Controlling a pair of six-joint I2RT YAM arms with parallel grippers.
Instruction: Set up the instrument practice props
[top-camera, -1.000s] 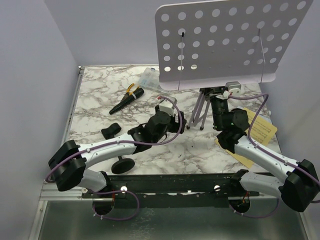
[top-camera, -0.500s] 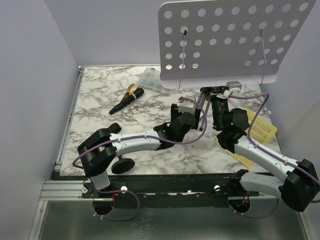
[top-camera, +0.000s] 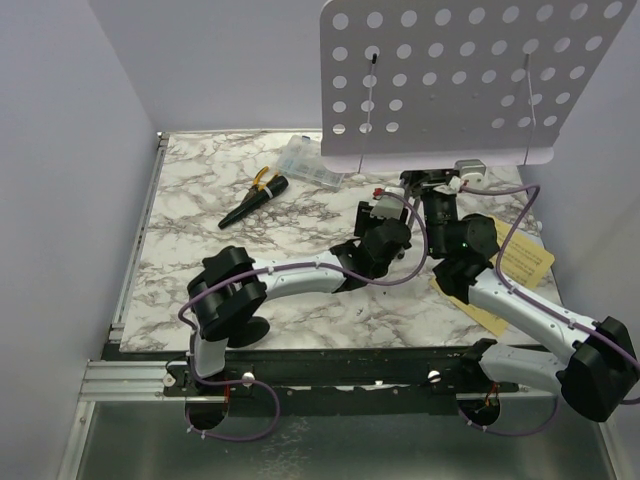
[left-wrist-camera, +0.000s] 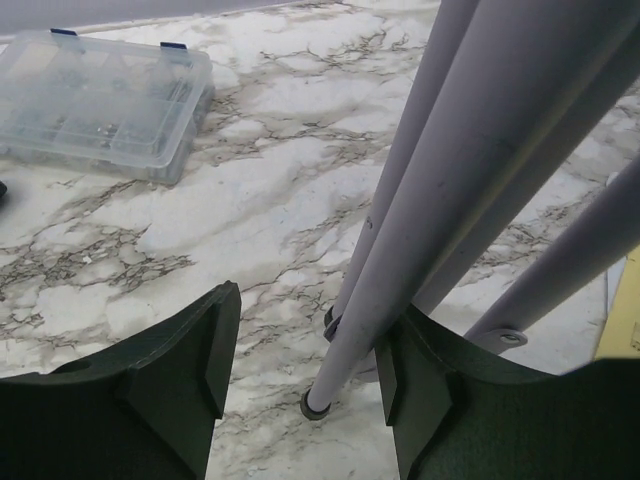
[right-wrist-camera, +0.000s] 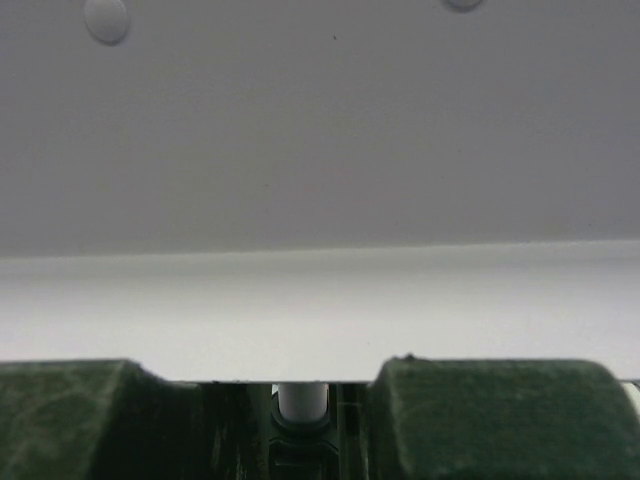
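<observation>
Left end effector (left-wrist-camera: 305, 365), half open and empty, straddles a steeply slanted tripod leg (left-wrist-camera: 400, 250) of the lilac hole-punched music stand (top-camera: 470, 80); right end effector (right-wrist-camera: 290, 390) clamps its centre post (right-wrist-camera: 300, 400).

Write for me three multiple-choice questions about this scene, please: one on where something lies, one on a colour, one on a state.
1. The clear plastic box lies
A. at the far side, left of the music stand
B. at the near side, by the arm bases
C. held up in the air

2. The sheet-music page is
A. blue
B. yellow
C. green

3. The left jaws are
A. shut with nothing between them
B. open, with a tripod leg between them
C. out of sight in every view

Answers:
1 A, since the top view shows it far back, left of the stand.
2 B, since it shows yellow on the right.
3 B, since the left wrist view shows a gap with the leg inside.
</observation>
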